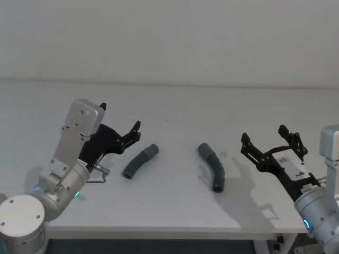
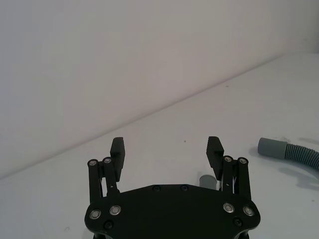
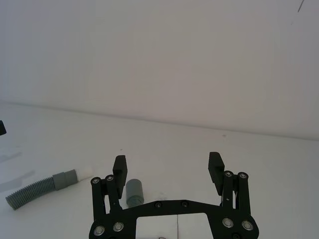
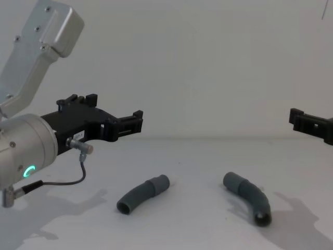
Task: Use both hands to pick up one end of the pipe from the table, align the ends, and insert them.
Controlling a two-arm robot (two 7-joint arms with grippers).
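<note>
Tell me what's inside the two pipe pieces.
Left pipe piece and right pipe piece each show a dark open mouth, nothing visible inside; curved walls hide the deeper bore. Left gripper and right gripper hover open, touching neither.

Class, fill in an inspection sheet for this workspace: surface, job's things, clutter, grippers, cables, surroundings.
Surface: plain white table.
Job's things: left pipe piece and right pipe piece lie flat, apart, not joined.
Clutter: nothing seen.
Grippers: left gripper open, raised beside the left pipe piece; right gripper open, raised beside the right pipe piece; neither touches a pipe.
Cables: thin grey cable looping at the left wrist.
Surroundings: plain white wall.
</note>
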